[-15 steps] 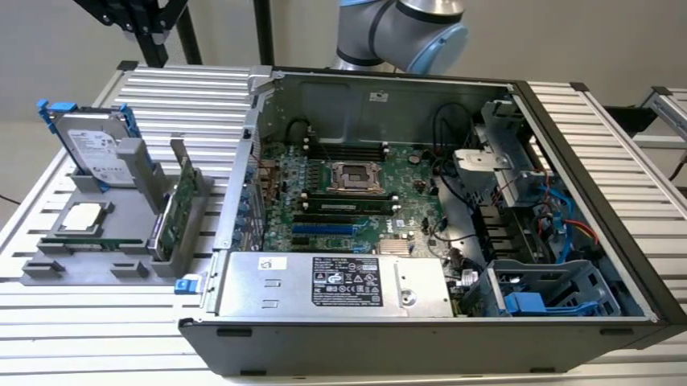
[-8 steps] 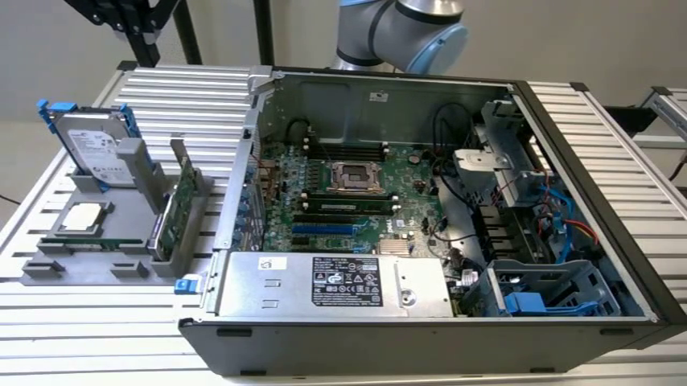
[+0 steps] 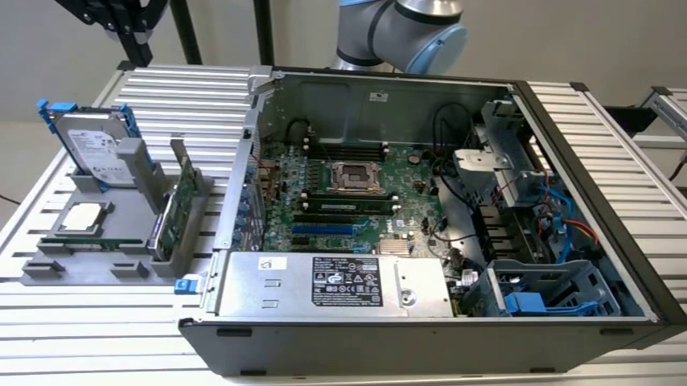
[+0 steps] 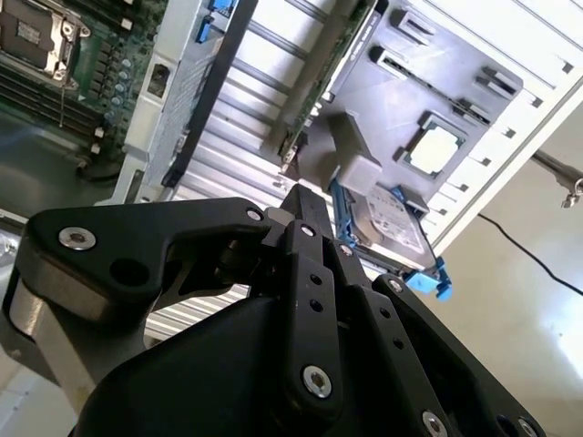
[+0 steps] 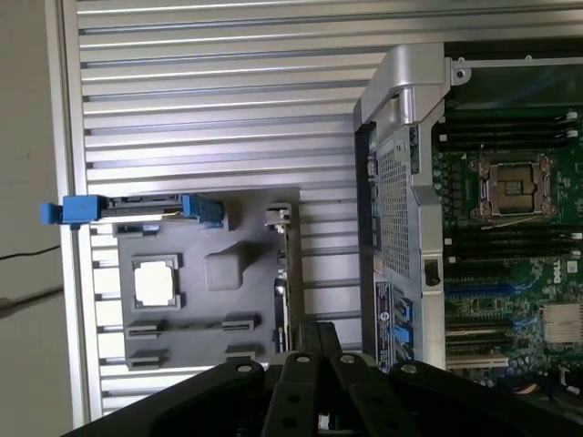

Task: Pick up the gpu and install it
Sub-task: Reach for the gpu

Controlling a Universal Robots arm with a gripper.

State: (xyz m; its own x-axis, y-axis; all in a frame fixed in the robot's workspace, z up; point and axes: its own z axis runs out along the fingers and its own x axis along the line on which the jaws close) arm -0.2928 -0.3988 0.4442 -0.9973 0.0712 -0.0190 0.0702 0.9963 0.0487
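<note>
Your desk (image 3: 601,137) carries the computer case (image 3: 322,104). It lies on its side with the lid off, I think so the board's slots face up, ready for a card. Just beside the computer case sits a gray holder (image 3: 80,261). The gpu (image 3: 185,201) stands on its edge in that holder, not yet picked up, likely so its top edge is easy to grab. Your end effector (image 5: 319,332) hangs over the gpu, near the computer case's wall. It is pressed together and pinches nothing.
</note>
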